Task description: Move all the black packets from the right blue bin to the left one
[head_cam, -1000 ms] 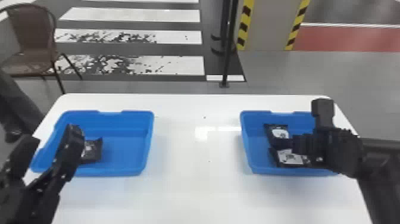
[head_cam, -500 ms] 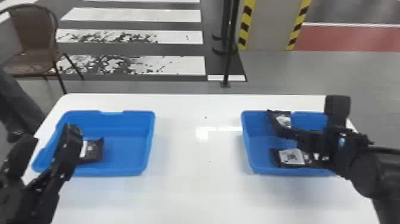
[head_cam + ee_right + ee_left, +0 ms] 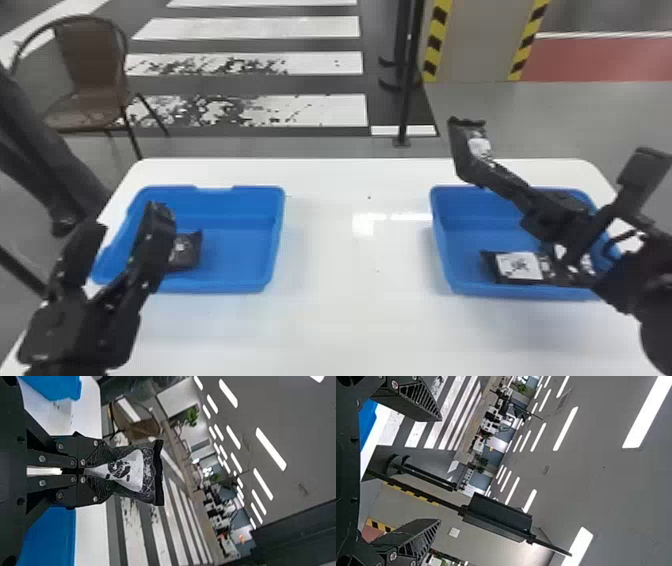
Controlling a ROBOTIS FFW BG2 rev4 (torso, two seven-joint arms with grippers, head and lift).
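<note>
Black packet [image 3: 462, 150] lifted clear

The right end effector [image 3: 105, 471], closed on it, has raised it above the right bin [image 3: 470, 233], where another packet [image 3: 520, 266] lies. The left end effector [image 3: 127, 219] is spread open, empty. Carrying to the left bin [image 3: 240, 255] should follow.

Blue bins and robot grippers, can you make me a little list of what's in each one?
Left bin: a black packet, partly behind the left gripper
Right bin: at least one black packet
Left gripper: open, empty
Right gripper: shut on a raised packet
Table: white, under both bins
</note>
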